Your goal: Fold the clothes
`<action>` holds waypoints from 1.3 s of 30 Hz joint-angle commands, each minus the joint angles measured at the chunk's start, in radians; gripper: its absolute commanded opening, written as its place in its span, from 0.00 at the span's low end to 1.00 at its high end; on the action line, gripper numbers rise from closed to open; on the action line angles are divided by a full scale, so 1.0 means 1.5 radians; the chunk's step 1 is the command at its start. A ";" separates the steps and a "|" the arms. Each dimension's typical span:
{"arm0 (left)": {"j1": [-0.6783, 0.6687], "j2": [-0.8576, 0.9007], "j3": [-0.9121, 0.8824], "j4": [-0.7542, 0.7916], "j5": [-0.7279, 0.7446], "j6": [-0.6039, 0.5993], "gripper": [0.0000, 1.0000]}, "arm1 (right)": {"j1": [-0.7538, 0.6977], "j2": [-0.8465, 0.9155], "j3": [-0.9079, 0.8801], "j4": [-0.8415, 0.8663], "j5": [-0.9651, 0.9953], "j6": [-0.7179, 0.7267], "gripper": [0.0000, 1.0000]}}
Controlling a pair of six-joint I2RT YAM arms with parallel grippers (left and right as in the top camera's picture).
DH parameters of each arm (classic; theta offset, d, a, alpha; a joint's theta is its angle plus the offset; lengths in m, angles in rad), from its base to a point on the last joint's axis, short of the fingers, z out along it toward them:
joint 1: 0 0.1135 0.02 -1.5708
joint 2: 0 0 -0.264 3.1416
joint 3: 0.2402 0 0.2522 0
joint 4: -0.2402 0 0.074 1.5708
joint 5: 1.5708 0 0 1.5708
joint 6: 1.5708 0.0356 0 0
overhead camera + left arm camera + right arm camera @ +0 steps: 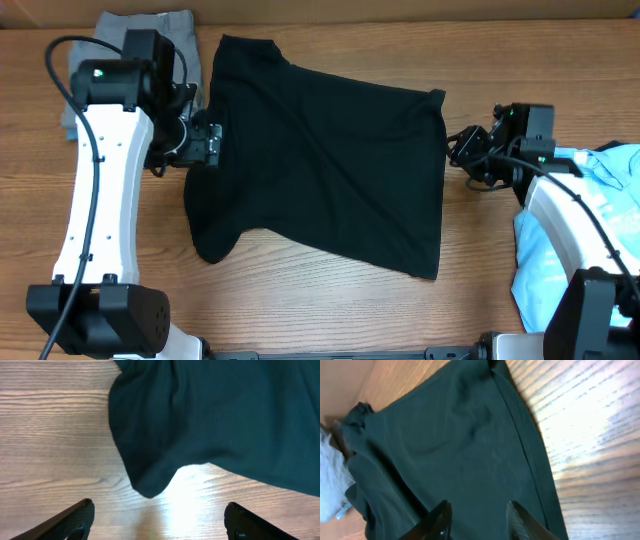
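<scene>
The black shirt (320, 170) is laid out on the bench (300, 320). The left hand (159, 521) is held spread and empty at its 9 o'clock edge, the right hand (477, 521) parted and empty at 3 o'clock. Both edges should be pinched low and lifted evenly

No text, label, brand or number is showing legibly: the black shirt (320, 170) is showing plain cloth, and the blue tee (535, 265) at the right edge is showing nothing readable.

- Our left arm (98, 190): white link stretched forward, wrist turned inward.
- Our left gripper (159, 505): pointed downward, jaws spread wide.
- Our right arm (575, 215): white link bent, wrist turned inward.
- Our right gripper (480, 504): jaws partly apart.
</scene>
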 commanded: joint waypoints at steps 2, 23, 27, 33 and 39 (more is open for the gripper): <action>-0.002 -0.001 -0.044 0.029 0.018 -0.007 0.85 | 0.001 0.018 0.117 -0.075 0.013 -0.067 0.45; -0.075 0.003 -0.063 0.099 0.051 0.003 0.86 | 0.009 0.343 0.288 -0.011 0.068 -0.169 0.30; -0.090 0.003 -0.118 0.137 0.051 0.003 0.75 | 0.019 0.355 0.288 -0.010 0.042 -0.174 0.22; -0.094 0.003 -0.256 0.257 0.053 0.003 0.47 | 0.036 0.373 0.288 0.035 0.071 -0.149 0.17; -0.094 0.003 -0.364 0.420 0.047 0.003 0.45 | 0.037 0.420 0.288 0.078 0.142 -0.090 0.11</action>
